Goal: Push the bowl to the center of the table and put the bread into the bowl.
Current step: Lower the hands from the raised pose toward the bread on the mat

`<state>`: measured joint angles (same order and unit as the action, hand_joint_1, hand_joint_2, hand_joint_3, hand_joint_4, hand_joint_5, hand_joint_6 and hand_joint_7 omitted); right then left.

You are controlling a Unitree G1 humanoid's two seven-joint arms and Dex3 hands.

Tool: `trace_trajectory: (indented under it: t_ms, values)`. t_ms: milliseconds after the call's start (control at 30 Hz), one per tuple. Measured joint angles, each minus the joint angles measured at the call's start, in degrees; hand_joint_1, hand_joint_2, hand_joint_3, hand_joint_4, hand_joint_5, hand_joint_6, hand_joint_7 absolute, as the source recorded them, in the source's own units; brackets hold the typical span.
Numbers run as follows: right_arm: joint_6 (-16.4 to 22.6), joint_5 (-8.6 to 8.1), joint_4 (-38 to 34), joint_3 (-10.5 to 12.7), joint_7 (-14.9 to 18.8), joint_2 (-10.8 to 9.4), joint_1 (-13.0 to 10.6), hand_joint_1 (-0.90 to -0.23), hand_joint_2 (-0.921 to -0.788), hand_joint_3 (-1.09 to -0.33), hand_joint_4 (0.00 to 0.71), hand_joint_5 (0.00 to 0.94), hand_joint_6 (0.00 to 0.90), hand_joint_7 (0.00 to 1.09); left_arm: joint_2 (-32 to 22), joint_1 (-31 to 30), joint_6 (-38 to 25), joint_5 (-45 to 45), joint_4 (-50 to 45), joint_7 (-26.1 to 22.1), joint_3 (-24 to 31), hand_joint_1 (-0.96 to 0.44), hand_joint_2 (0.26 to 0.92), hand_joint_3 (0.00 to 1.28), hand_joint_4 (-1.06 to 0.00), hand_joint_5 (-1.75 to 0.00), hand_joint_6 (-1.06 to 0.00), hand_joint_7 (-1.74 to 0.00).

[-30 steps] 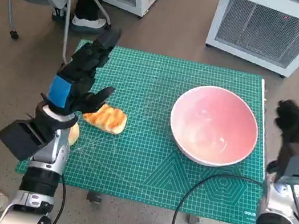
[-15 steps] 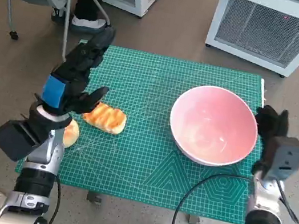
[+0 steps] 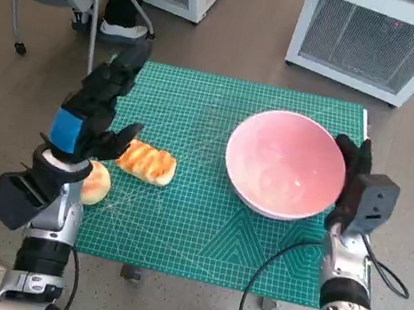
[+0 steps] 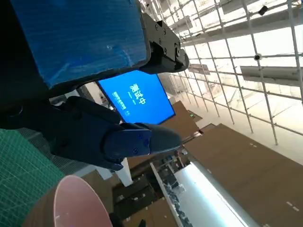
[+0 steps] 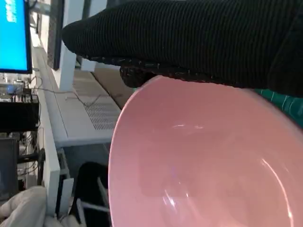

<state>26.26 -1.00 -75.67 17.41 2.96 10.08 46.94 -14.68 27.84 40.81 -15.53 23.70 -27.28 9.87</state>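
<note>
Now the left hand [image 3: 95, 107] hovers with fingers spread and empty above the worktop's [image 3: 176, 238] nine o'clock side, just beside the bread [image 3: 146, 162], which lies where it lay a second ago. Further right, the bowl [image 3: 285, 165] has slid a little toward the middle, though it sits at about three o'clock. The right hand [image 3: 351, 168] has come in against its rim, flat and holding nothing, so the push looks under way.

Left hand [image 3: 95, 107] black, blue tape on back; right hand [image 3: 353, 169] black knitted glove; pale forearms, black cables
</note>
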Motion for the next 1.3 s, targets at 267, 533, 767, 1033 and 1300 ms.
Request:
trace_trajectory:
  t_ms: [267,533,767,1033,1300]
  values:
    - [-0.5,-1.50,-0.2,1.1,1.5,-2.5,1.4,-0.564,-0.921,-0.765,0.166,0.001,0.181,0.12,-0.6,-0.9,-0.3,0.0,-1.1,0.6,0.2,-0.63,0.921,0.36,-0.25,0.00,-0.35,0.00]
    - [-0.8,-0.96,-0.4,0.3,1.3,-4.3,2.8,-0.557,-0.921,-0.753,0.179,0.006,0.207,0.10,-0.8,-2.1,-0.9,0.0,-2.7,1.2,0.2,-0.63,0.921,0.36,-0.25,0.00,-0.35,0.00]
    - [-2.2,-1.05,-0.5,0.3,1.4,-5.4,4.3,-0.561,-0.921,-0.751,0.179,0.004,0.212,0.09,-1.0,-3.2,-1.6,0.0,-4.3,1.8,0.5,-0.63,0.921,0.36,-0.25,0.00,-0.35,0.00]
    - [-3.4,-0.96,-0.6,-0.1,1.4,-6.6,5.1,-0.551,-0.921,-0.748,0.184,0.005,0.216,0.09,-1.0,-4.2,-2.0,0.8,-5.1,3.1,0.8,-0.64,0.921,0.36,-0.24,0.00,-0.35,0.00]
    - [-2.5,0.07,-0.4,-1.4,1.4,-5.5,6.0,-0.556,-0.921,-0.767,0.177,0.001,0.195,0.07,-1.9,-5.6,-2.0,2.5,-5.9,3.8,1.3,-0.64,0.921,0.38,-0.22,0.00,-0.35,0.00]
